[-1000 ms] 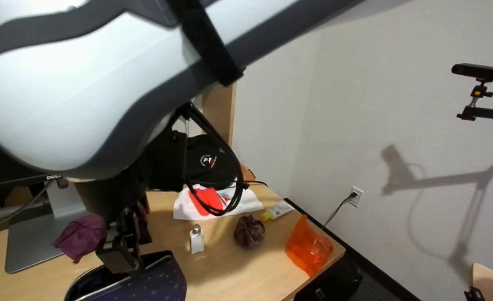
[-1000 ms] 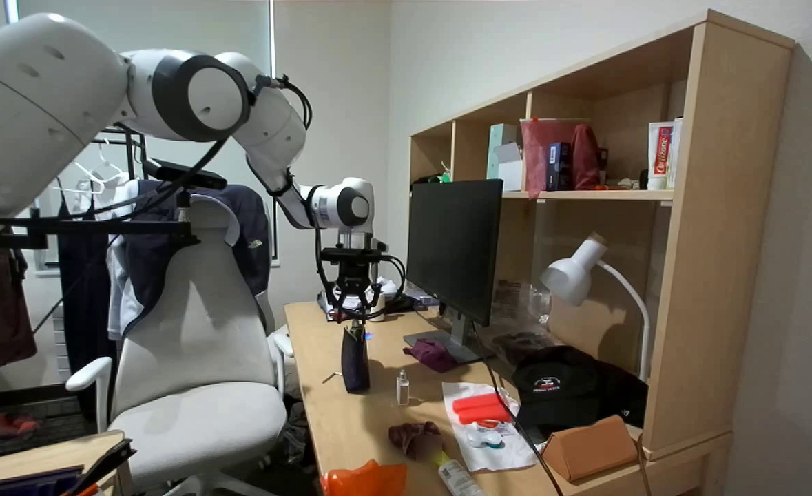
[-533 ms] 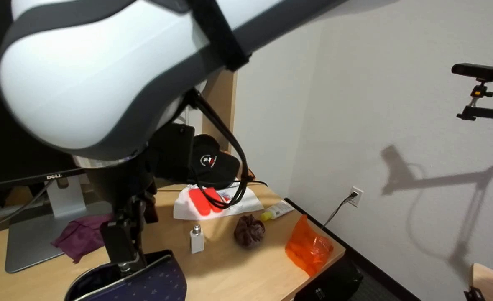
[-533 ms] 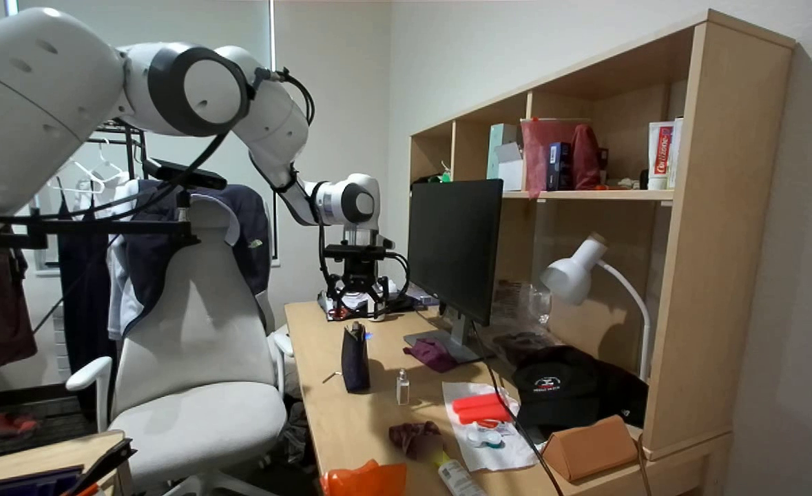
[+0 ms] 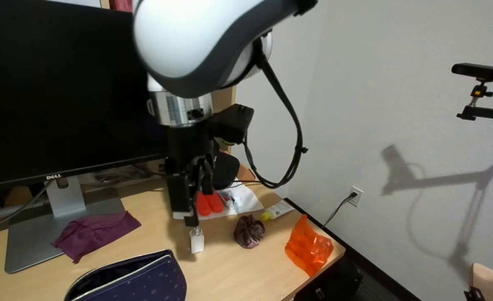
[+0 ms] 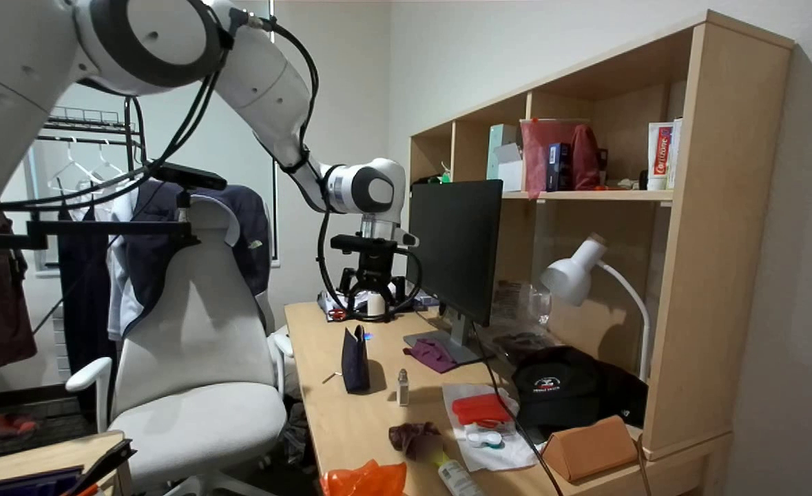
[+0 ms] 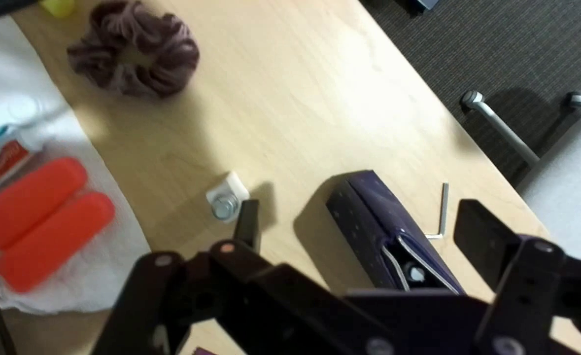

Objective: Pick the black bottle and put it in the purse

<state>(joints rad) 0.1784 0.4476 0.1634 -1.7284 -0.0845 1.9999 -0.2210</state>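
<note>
I'm hovering the gripper [image 7: 361,217], fingers [image 7: 480,239] spread wide. In the wrist view, the purse [image 7: 366,224], right of the white bottle [image 7: 229,193], is seemingly holding the black bottle [image 7: 416,273].

We've got the purse [image 6: 355,363] standing upright: navy, pale stars, zip open, mouth up. In an exterior view it's near the left edge of the desk [image 6: 350,434], toward the far-left corner. The black bottle [image 7: 415,272] is inside; we see only its pale top.
</note>
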